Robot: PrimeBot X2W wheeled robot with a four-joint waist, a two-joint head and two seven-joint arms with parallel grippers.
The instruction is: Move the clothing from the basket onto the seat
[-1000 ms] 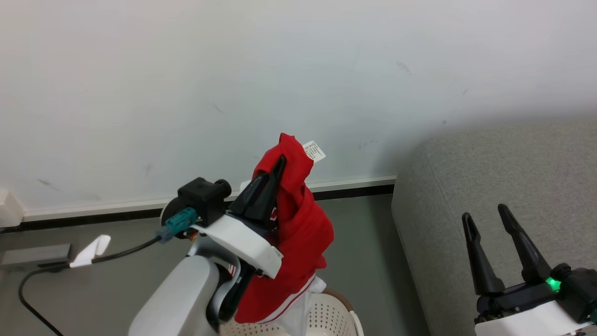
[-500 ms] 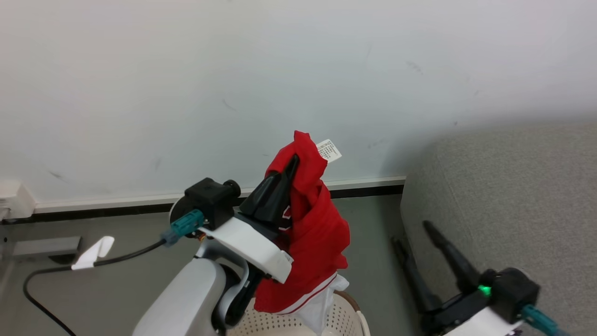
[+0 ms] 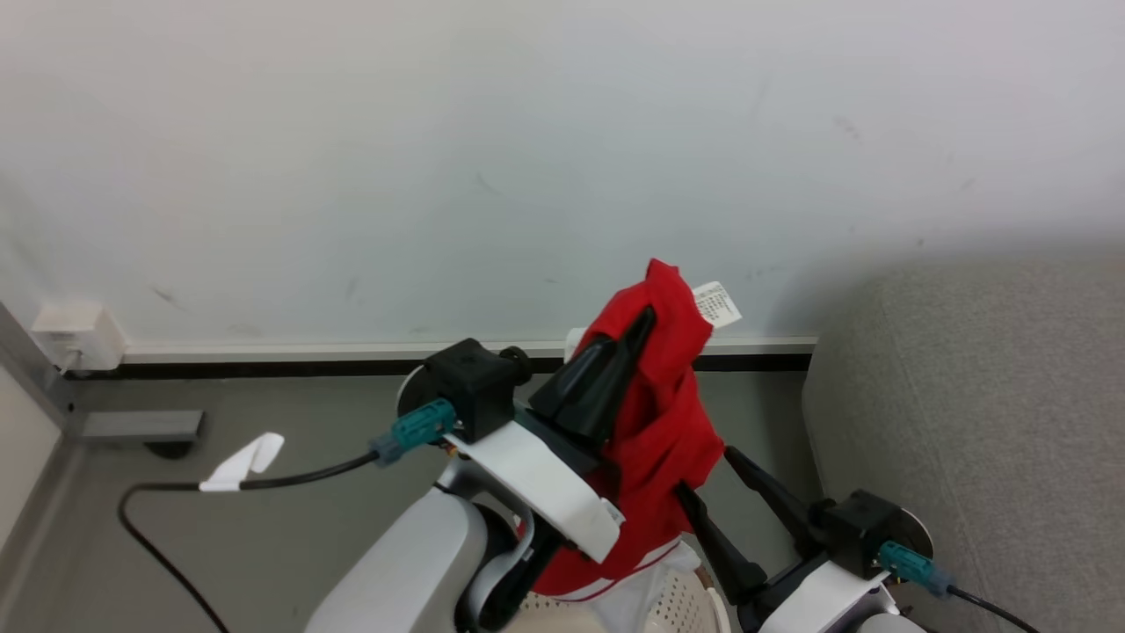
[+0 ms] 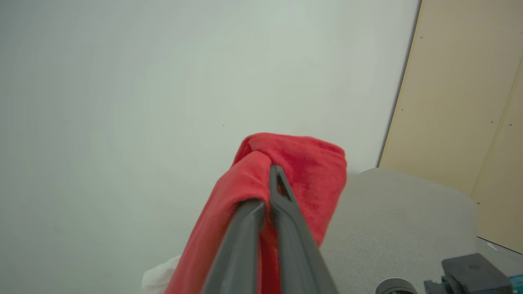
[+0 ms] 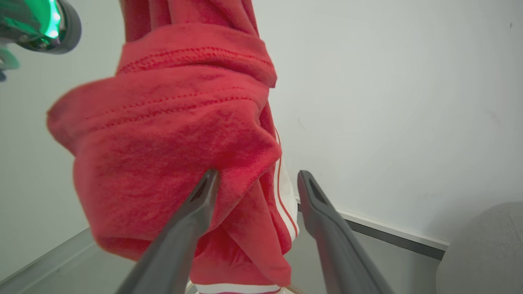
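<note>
The clothing (image 3: 664, 413) is held up over the basket (image 3: 678, 607), pinched near its top between the closed fingers of the left gripper (image 3: 648, 315). A red fold is bunched over the fingertips, and a white label (image 3: 718, 303) sticks out beside it. The striped hem is hung down to the basket's rim; whether it touches cannot be told.

The right gripper (image 3: 703, 470) is seen low at the cloth's right edge, its fingers spread and nothing gripped. In the right wrist view one fingertip is laid against the red fabric and the other stands clear of it.

The seat (image 3: 984, 396) is found to the right, apart from the hanging cloth, its rounded edge turned toward the grippers. A strip of bare grey floor (image 3: 773, 422) is left open between them. Behind, a white wall (image 3: 439, 176) is met by a dark baseboard (image 3: 308, 367), and a black cable (image 3: 290, 479) hangs from the left gripper's camera in front of the floor at the left.
</note>
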